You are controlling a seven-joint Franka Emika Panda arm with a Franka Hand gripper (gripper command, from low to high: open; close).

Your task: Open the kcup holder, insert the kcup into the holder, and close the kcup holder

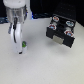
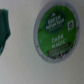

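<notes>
One kcup [image 2: 58, 33], claw [image 1: 18, 36] above, tabletop [image 1: 45, 62] open

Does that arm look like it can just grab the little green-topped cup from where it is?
Probably yes. The gripper hangs just above the kcup, which stands alone on the white table, and nothing lies between them. The kcup holder sits well off to the exterior view's right.

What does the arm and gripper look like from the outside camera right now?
The arm is white with a rounded wrist section and a dark band or joint area near the top. Below it the gripper has slim pale fingers with dark inner edges. At this resolution a dark cable can be made out down the front, but no markings.
</notes>
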